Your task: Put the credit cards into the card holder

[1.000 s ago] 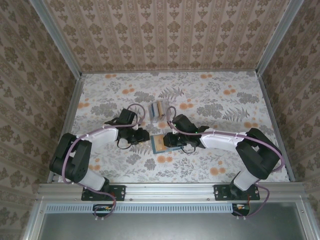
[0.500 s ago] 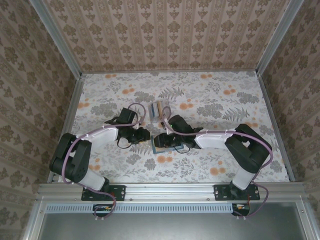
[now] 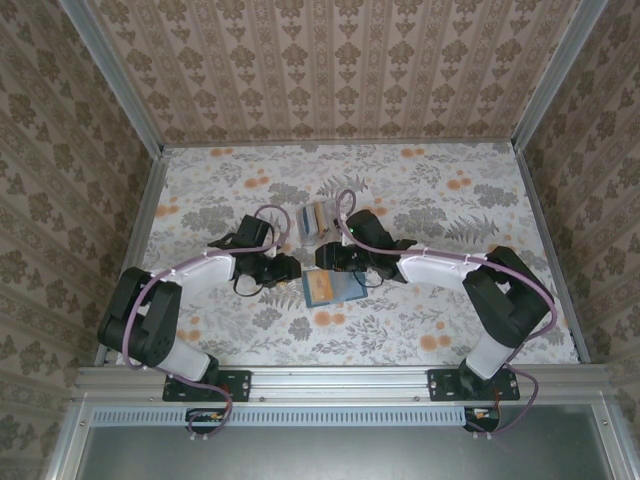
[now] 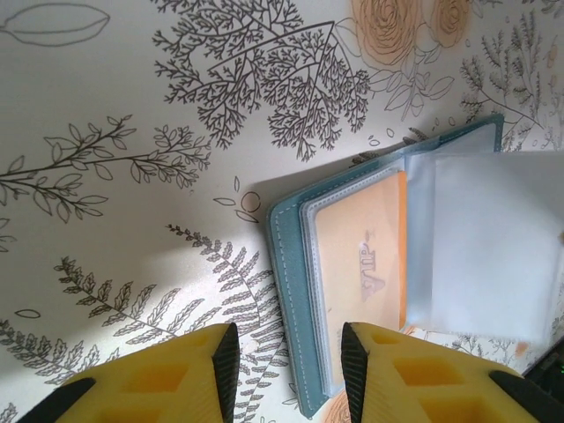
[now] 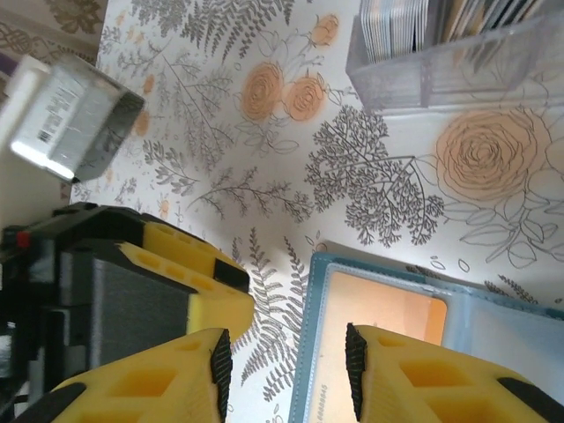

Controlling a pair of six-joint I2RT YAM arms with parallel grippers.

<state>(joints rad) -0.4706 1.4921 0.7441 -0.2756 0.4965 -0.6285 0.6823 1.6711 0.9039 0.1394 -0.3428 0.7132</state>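
**Item: card holder point(image 3: 335, 288)**, teal, folding. It is lying open and flat on the flowered table point(image 3: 450, 320), between the two grippers and just on the near side of the clear plastic box point(image 3: 318, 218).

**Contents:** one tan-orange card point(image 4: 359, 260) is sitting inside a clear sleeve on the holder's left page. A pale, translucent leaf is covering the page beside it (what is under the leaf cannot be made out).

**Stock outstanding:** more credit cards point(image 5: 397, 22) are standing on edge in the clear plastic box, well apart from the holder.

**Tools:** the left gripper point(image 4: 286, 361) is hovering over the holder's left edge, its yellow fingers part-way apart and gripping nothing. The right gripper point(image 5: 286, 370) is hanging over the holder's far-left corner, likewise part-way spread and carrying nothing.

**Progress, as judged:** at least one card is looking seated, so the task is under way but far from finished. The cards in the box are waiting to be drawn out and slid into sleeves, and the holder is lying unfolded.
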